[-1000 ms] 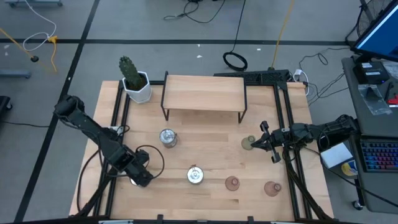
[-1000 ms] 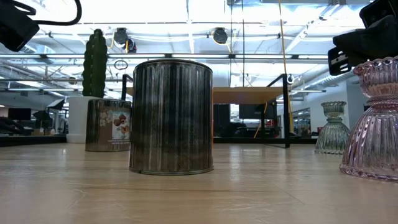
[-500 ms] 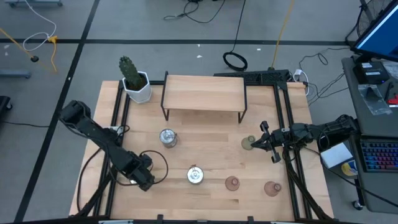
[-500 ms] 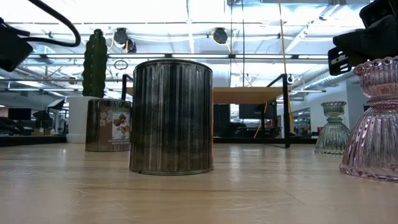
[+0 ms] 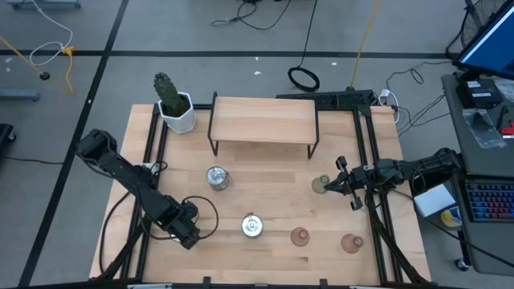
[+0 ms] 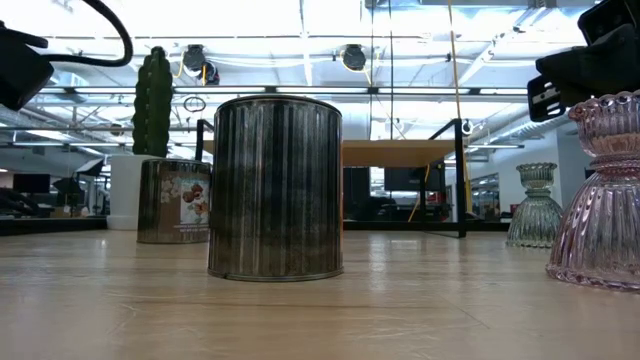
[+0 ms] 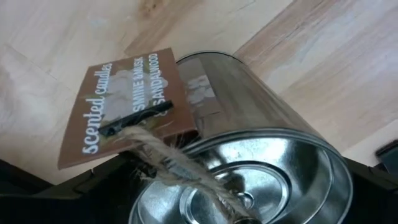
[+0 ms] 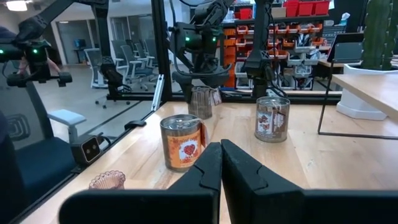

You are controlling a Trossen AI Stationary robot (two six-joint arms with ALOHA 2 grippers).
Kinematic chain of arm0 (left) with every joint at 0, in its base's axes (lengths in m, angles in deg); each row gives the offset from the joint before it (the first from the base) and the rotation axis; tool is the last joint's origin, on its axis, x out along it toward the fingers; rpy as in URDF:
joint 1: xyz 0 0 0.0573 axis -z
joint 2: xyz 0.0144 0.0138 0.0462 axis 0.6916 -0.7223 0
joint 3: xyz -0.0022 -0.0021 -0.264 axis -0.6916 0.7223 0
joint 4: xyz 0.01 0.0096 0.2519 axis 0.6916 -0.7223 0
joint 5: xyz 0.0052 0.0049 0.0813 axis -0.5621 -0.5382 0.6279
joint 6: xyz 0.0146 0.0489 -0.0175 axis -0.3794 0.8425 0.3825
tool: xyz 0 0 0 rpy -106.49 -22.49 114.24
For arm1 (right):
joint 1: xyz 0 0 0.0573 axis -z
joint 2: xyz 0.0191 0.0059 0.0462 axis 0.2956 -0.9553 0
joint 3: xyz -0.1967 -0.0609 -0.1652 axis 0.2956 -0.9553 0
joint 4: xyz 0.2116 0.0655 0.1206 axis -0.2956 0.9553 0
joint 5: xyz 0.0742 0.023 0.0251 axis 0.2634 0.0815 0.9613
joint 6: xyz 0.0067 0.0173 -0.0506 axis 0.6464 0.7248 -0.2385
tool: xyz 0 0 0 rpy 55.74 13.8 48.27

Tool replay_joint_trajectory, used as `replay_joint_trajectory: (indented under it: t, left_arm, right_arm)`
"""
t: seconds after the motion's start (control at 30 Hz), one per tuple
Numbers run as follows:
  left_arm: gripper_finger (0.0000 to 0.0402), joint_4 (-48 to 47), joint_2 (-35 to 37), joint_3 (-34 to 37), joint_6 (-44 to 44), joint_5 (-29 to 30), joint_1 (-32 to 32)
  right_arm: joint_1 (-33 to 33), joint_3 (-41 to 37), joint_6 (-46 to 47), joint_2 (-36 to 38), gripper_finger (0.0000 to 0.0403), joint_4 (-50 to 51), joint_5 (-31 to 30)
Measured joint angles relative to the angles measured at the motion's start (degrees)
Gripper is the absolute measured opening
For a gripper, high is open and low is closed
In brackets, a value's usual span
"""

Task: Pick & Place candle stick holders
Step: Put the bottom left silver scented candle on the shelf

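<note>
My left gripper [image 5: 184,228] is open over a silvery holder [image 7: 249,155] with a brown tag and twine, at the table's near left. It also shows in the right wrist view [image 8: 200,102]. Two more silvery holders [image 5: 217,177] [image 5: 252,226] stand on their bases mid-table. Two pink holders [image 5: 299,236] [image 5: 351,242] stand near the front right. The pale green holder [image 5: 321,185] stands just left of my right gripper [image 5: 340,181], which is shut and empty. My left gripper has the silvery holder's top rim [image 7: 205,162] between its two fingers, which come from above. The holder's top faces the wrist camera and its wall tilts away toward the wood. The fingers are mostly hidden by the holder. Whether its base touches the table I cannot tell.
A wooden riser shelf [image 5: 263,120] stands at the back middle, with a cactus in a white pot [image 5: 174,106] to its left. Black frame rails [image 5: 150,152] [image 5: 371,144] run along both table sides. Bare wood lies between the shelf and the front row of holders.
My left gripper has gone down a little, and its arm has shifted slightly toward the table's near edge. My right gripper has kept still.
</note>
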Motion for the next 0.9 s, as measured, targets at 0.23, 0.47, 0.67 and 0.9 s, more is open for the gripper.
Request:
replay_joint_trajectory:
  t: [0.23, 0.47, 0.67, 0.9]
  left_arm:
    - [0.0399, 1.21, 0.0, 0.0, 0.47, 0.67, 0.0]
    - [0.0383, 1.3, 0.0, -0.04, -0.79, 0.65, -0.07]
    - [0.0364, 1.36, 0.02, -0.11, -1.76, 0.65, -0.07]
    - [0.0364, 1.28, 0.02, -0.19, -3.2, 0.76, -0.13]
  right_arm:
    - [0.0, 0.01, 2.78, 0.0, 0.0, 0.0, 0.03]
    - [0.0, 0.01, 2.96, 0.0, 0.0, 0.0, 0.22]
    - [0.0, 0.0, 2.98, 0.0, 0.0, 0.0, 0.23]
    - [0.0, 0.01, 2.99, 0.0, 0.0001, 0.02, 0.23]
